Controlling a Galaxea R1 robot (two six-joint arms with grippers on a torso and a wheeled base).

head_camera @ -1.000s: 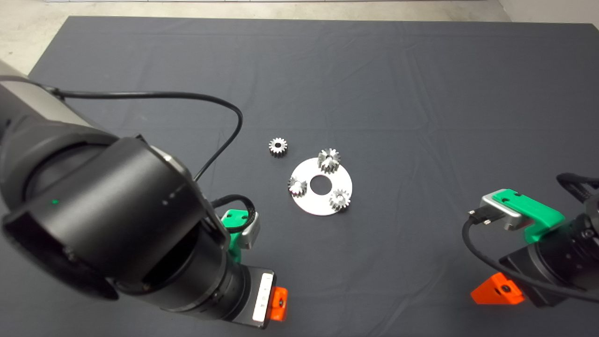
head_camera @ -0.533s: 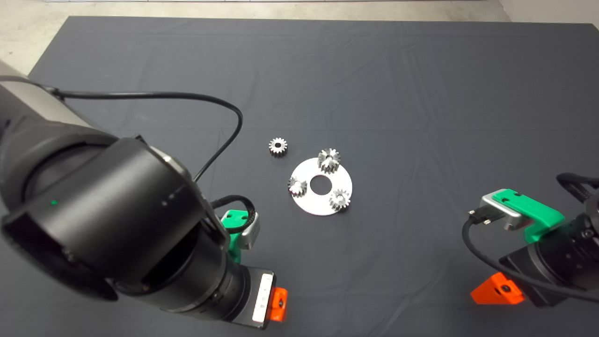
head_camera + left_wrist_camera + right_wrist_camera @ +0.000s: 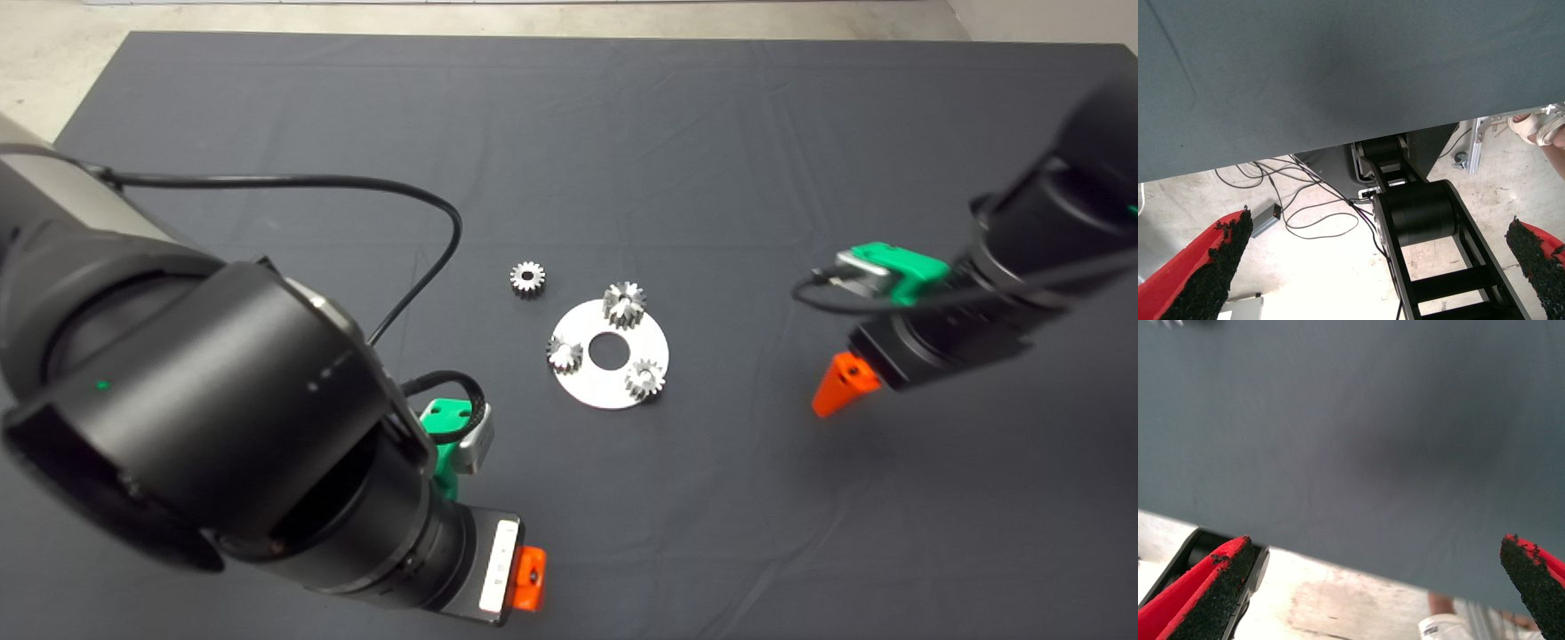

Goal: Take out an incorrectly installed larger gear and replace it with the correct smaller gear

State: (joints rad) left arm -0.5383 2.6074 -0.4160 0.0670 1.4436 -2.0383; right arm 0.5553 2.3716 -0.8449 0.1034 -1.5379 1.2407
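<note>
Clearly we have the whole job ahead of us. The larger gear (image 3: 625, 305) sits seated on the silver disc (image 3: 597, 384), at the disc's far edge, taller and darker than the two small gears (image 3: 565, 354) (image 3: 645, 379) at the disc's left and near-right rim. The smaller gear (image 3: 528, 278) we need lies loose on the mat (image 3: 569, 133), just off the disc's far-left edge, apart from it and roughly in the mat's middle. Nothing has been lifted out, nothing swapped.

Our right gripper (image 3: 836, 396) hangs over the mat to the right of the disc, well apart from it, its red fingers (image 3: 1211, 593) spread wide with nothing between them in the right wrist view. Our left gripper (image 3: 528, 578) waits near the mat's near edge, left of centre, likewise spread and empty; its wrist view shows the mat's edge, cables on the floor and a person's sandalled foot (image 3: 1541, 127).

We judge both steps remain: pull the larger gear, then seat the smaller one.
</note>
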